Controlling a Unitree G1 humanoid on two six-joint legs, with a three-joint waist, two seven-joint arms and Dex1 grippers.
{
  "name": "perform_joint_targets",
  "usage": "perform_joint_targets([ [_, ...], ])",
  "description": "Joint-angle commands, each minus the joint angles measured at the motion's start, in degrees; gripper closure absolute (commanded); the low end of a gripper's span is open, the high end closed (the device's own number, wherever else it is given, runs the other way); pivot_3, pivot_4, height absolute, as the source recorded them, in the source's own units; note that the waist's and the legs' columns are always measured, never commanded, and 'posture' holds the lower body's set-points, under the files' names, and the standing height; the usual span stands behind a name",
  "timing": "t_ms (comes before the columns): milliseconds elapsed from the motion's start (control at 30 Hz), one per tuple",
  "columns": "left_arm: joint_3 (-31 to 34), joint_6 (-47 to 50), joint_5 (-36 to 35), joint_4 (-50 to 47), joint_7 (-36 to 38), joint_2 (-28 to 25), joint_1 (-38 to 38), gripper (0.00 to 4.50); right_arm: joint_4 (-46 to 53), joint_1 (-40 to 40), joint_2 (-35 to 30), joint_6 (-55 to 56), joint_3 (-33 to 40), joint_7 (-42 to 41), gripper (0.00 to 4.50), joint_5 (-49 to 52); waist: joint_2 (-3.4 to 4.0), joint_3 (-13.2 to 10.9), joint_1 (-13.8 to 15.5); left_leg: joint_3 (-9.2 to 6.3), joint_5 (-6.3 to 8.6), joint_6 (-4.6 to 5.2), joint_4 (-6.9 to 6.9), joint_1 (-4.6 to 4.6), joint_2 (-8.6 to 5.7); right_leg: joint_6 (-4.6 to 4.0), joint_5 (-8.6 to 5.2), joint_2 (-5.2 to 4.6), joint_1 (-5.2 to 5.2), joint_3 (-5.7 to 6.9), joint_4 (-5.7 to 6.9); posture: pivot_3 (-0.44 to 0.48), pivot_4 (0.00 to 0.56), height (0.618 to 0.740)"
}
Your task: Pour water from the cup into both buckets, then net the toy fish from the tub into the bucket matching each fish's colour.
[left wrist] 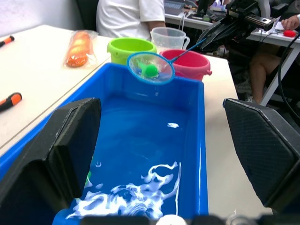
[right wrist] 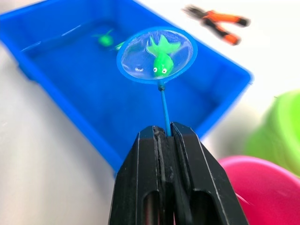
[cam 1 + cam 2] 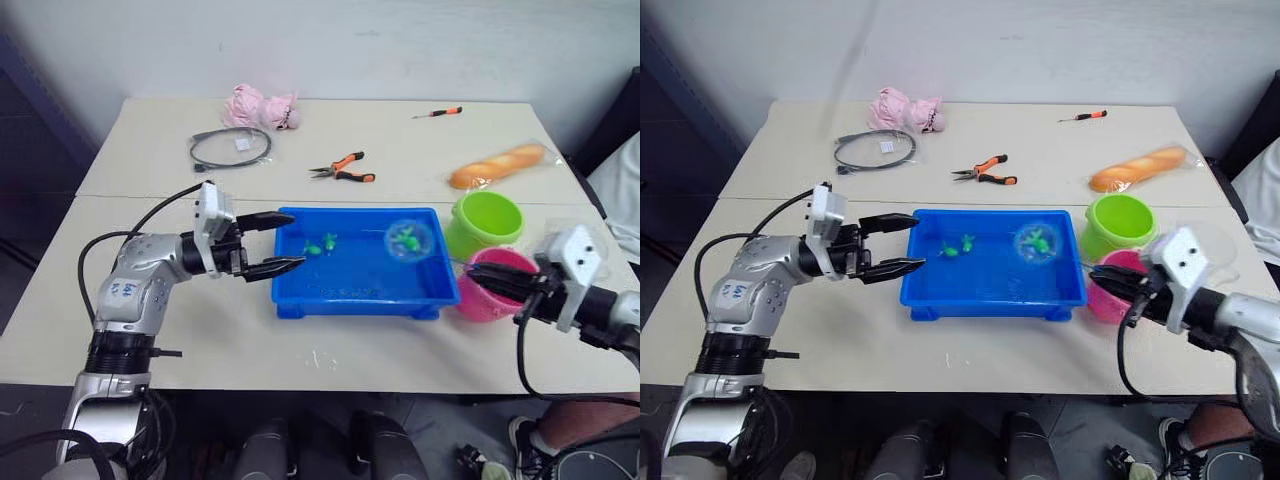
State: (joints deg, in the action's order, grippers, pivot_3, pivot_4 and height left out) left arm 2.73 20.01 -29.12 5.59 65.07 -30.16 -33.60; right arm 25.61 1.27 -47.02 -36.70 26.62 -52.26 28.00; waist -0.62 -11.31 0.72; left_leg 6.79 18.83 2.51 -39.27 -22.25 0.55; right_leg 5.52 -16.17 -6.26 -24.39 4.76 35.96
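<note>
One net [image 2: 157,55] handle points hoop-first over tub [image 3: 300,300].

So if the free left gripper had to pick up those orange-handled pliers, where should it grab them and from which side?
Probably across both orange handles of the pliers, coming straight down from above: they lie flat on the table, handles slightly spread, beyond the tub. The left gripper is open.

The tub [image 3: 360,300] is shiny blue plastic. The net [image 2: 157,55] has thin see-through mesh. Both buckets [image 3: 486,222] look smooth and shiny. The counter [image 3: 200,330] is dull and pale.
</note>
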Motion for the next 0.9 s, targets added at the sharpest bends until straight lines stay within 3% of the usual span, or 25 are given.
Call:
perform_joint_targets([
  [33,-0.1,0.3,-0.5,0.6,0.2,0.5,-1.9,0.04,2.3,-1.6,-0.7,1.2,9.0,1.6,4.5,2.1,0.0,0.0,0.3,0.01,0.0,0.0,0.0,0.01,0.0,0.0,0.0,0.01,0.01,-0.01,0.0,0.0,0.15,0.74],
  [167,-0.3,0.3,-1.0,1.6,0.3,1.7,-3.2,0.04,-1.7,-1.2,-2.8,3.8,13.3,4.8,4.5,-1.7,0.0,0.0,0.4,0.06,0.0,-0.01,0.0,0.06,0.01,0.0,0.0,0.04,0.02,-0.09,0.02,0.0,0.15,0.74],
  [300,-0.6,-0.1,-0.5,2.0,-0.1,3.2,-4.2,0.04,-7.6,-0.7,-5.1,6.3,13.1,8.1,4.5,-6.2,-0.01,0.0,0.5,0.09,-0.02,0.02,-0.01,0.06,-0.01,0.01,0.01,0.04,0.01,-0.11,0.02,0.0,0.15,0.74],
  [633,-0.9,-2.4,0.8,2.2,-3.3,6.7,-6.0,0.04,-21.3,-0.9,-5.1,33.0,1.8,20.4,4.5,-28.0,0.0,0.0,0.5,0.13,-0.06,-0.02,-0.02,0.07,0.0,0.03,0.01,0.31,0.01,-0.15,0.03,0.0,0.15,0.74],
  [900,-1.5,-2.9,0.7,2.7,-3.7,8.9,-7.2,0.04,-27.6,-0.9,-7.8,47.3,-4.9,32.9,4.5,-44.9,0.0,0.0,0.4,0.15,-0.08,-0.05,-0.04,0.08,0.03,0.04,0.02,0.4,0.01,-0.24,0.04,0.0,0.15,0.74],
])
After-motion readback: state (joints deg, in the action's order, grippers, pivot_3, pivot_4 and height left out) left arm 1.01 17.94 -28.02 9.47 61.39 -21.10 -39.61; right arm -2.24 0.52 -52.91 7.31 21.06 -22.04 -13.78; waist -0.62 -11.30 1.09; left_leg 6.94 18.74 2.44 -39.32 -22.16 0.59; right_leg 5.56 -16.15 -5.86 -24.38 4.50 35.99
